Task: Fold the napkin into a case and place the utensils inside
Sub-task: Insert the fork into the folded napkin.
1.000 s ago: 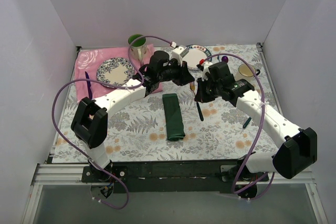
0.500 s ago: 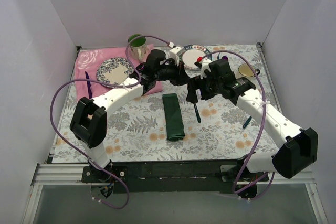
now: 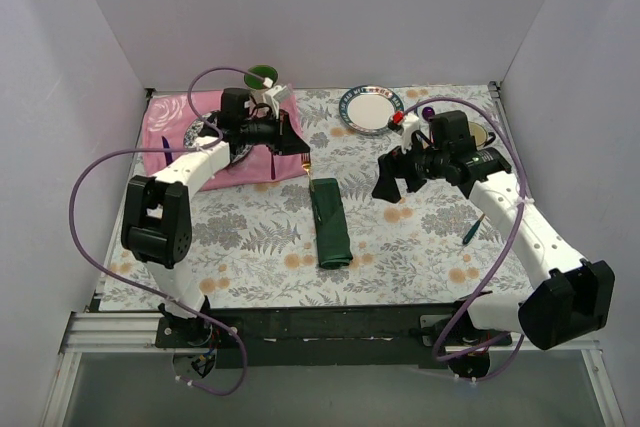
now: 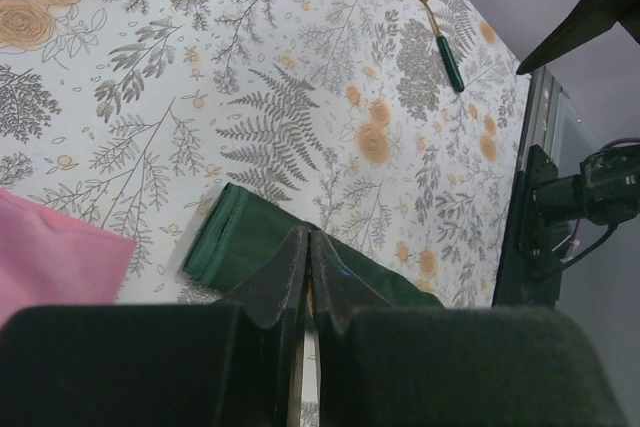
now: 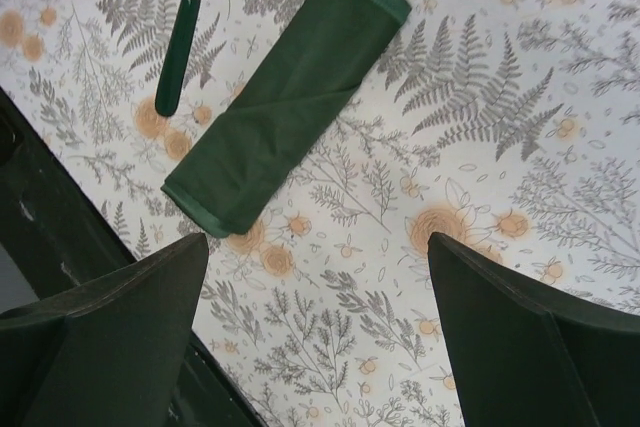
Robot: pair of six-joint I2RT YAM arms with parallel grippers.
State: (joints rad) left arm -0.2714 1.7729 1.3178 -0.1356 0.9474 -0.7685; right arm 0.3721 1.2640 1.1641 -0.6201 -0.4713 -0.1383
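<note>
Top external: napkin [image 3: 331, 224] is folded into a strip mid-tabletop [image 3: 250, 247], long axis near–far. My right pincer [image 5: 318, 247] is released, fingers wide, just right of the strip's far half, so I judge that arm nearer. My left pincer [image 4: 305, 247] is clenched by the strip's far end; a thin gold fork is caught in it. Right wrist: one utensil [image 5: 177, 52] beside the strip, gold end cut off. A spoon [image 4: 440, 32] lies well apart, rightward.

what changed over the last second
The right gripper let go of the green-handled utensil and opened wide, easing back right. The left gripper, shut on it, swung it back left toward the pink cloth. The napkin and the other utensil at the right stayed put.
</note>
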